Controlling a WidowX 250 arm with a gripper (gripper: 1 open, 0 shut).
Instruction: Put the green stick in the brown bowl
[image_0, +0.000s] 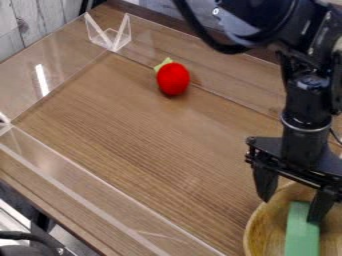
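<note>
the hand (298, 197), fingers spread open and pointing down, hangs over the brown bowl (262, 228) at the desk's (134, 140) near right corner, the green stick (303, 237) inside it, a red fruit (173, 78) near the far edge.

Gripper (295, 195) points down, jaws spread, over brown bowl (262, 226); green stick (303, 238) inside; red fruit (173, 78) well apart.
</note>
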